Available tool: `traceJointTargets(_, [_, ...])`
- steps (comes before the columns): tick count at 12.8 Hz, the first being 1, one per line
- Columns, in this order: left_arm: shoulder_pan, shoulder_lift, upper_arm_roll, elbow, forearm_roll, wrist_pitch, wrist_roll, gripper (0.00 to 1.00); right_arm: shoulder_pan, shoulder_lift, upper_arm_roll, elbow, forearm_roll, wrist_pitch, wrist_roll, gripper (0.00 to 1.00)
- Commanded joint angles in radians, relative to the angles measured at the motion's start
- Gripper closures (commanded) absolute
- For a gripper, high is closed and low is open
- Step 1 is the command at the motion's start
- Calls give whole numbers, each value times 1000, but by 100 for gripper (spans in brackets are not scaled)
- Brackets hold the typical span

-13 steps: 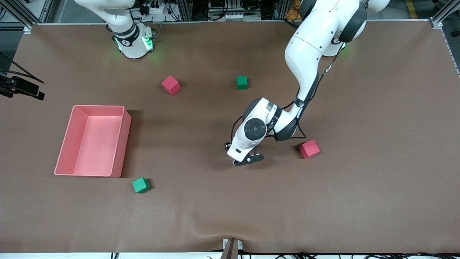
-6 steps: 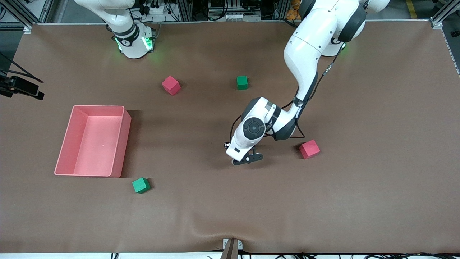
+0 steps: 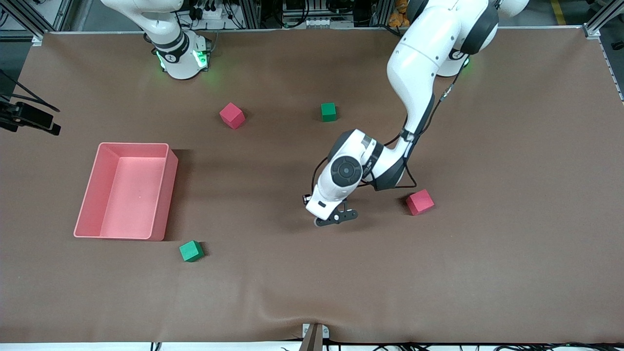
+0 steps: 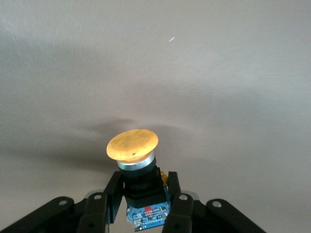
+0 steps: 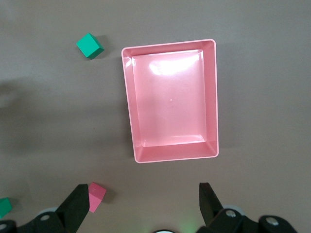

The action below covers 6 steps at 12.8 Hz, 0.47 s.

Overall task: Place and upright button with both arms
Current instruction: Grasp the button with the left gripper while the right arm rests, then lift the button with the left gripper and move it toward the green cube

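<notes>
Between the left gripper (image 4: 143, 204) fingers, the button (image 4: 135, 155), clamped.

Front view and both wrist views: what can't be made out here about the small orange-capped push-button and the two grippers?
- Orange-capped black push-button: hidden in the front view under the left arm's wrist; only the left wrist view shows it, gripped by the left gripper.
- Whether the button touches the brown table: cannot tell.
- Button's base: cut off by the left wrist view's edge.
- Right gripper: at the far left edge of the front view; it is open, above the pink rectangular bin.
</notes>
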<state>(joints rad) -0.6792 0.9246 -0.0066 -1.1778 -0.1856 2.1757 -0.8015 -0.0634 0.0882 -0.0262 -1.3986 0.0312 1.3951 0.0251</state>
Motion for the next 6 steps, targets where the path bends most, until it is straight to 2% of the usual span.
traceJointTargets(1, [-90,-78,43,-16,139,-25,-163,100,-4,8,8,29,3,-19,16,0])
traceJointTargets(3, [-156,-82,47,-14,311,-23,-284,100,-4,8,6,29,-8,-19,15,0])
traceJointTargets(5, [-206,-93,48,-16,400,-25,-408,100,-4,7,8,29,-7,-30,15,0])
traceJointTargets(6, [-236,-104,69,-16,449,-25,-471,95,-3,7,8,29,-7,-39,15,0])
